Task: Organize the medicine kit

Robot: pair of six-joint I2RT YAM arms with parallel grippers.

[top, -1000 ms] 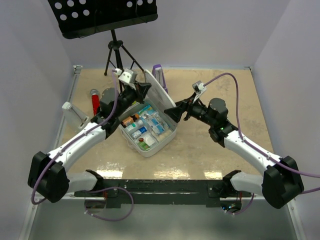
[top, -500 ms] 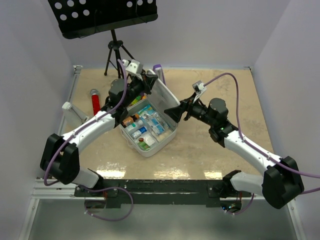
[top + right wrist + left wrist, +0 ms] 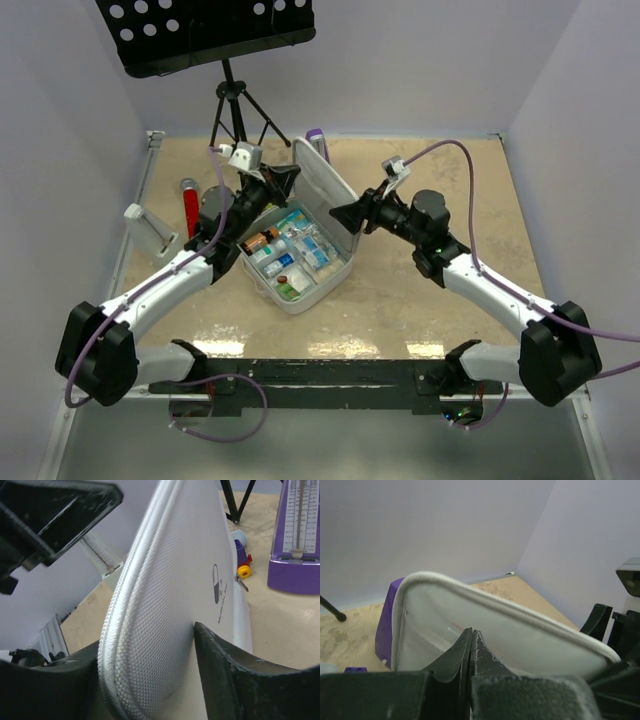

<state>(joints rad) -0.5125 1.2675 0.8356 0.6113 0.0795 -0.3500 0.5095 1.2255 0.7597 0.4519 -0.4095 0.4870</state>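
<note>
Your white, rounded-square fabric medicine kit (image 3: 322,196) stood open at the middle of the beige worktop (image 3: 430,300), lid upright. Your left end effector (image 3: 288,180), fingers pressed together, sat at the lid's inner face. Your right end effector (image 3: 338,213) straddled the rim; whether it gripped could not be told.

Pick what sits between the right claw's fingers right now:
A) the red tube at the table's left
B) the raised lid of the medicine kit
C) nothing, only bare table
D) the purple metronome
B: in the right wrist view the right claw has one finger on each side of the white lid, whose rim runs up between them.
</note>
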